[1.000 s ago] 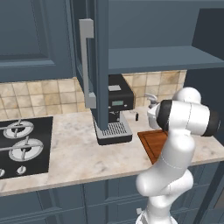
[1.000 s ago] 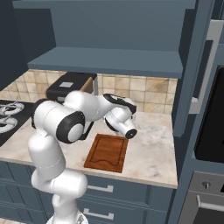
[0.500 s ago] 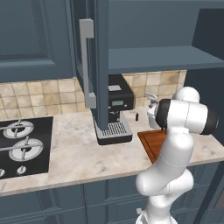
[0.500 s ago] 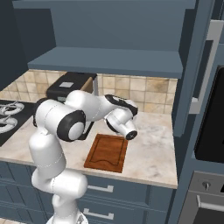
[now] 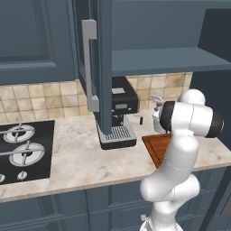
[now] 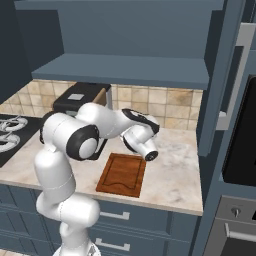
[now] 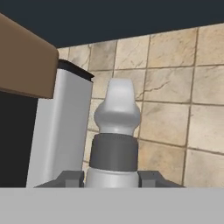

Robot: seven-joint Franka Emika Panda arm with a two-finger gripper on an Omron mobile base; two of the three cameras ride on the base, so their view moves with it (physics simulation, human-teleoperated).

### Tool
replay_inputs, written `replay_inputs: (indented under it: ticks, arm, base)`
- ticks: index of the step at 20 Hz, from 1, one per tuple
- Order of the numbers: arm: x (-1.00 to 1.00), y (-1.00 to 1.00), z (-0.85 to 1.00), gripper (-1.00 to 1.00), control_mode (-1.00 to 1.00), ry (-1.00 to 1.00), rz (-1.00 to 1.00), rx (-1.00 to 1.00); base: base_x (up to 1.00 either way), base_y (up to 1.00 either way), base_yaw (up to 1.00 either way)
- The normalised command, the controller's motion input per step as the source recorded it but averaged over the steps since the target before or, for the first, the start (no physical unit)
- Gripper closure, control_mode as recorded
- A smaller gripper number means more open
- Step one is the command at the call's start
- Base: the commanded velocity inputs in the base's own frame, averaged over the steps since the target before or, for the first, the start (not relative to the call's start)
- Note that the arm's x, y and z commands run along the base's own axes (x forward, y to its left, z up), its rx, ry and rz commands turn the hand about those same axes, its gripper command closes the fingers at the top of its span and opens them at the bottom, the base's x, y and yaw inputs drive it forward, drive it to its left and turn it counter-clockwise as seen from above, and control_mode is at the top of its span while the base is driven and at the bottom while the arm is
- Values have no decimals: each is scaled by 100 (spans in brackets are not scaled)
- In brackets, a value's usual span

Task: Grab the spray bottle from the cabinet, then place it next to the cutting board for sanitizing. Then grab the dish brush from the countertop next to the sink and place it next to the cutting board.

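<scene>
Spray bottle (image 7: 114,131) upright between the end effector (image 7: 112,178) fingertips, by the tiled wall.

The hand view shows the bottle's long axis vertical, white nozzle at the top, and a dark fingertip (image 7: 70,178) tight against each side of its body: the end effector grips it. The left base view shows the nozzle behind the arm, above the counter (image 5: 81,158) near the coffee machine (image 5: 118,113). The right base view shows the cutting board (image 6: 122,174) flat on the counter below the hand.
</scene>
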Motion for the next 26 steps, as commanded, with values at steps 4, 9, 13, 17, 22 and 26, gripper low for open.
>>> replay_inputs:
  ticks: [4,9,13,17,22,26]
  arm:
    - [0,-14,-17,100,-100,0,0,1]
    - [0,-25,-18,100,-100,-1,0,3]
    - [0,-14,-14,100,-100,0,0,2]
    - [-2,-2,-14,-100,-100,-4,0,0]
    - [-3,0,-3,-100,-100,-8,0,0]
    - [-1,-4,0,-100,-100,-10,0,1]
  base:
    - [0,0,0]
    - [0,0,0]
    - [0,0,0]
    - [0,0,0]
    - [0,0,0]
    - [0,0,0]
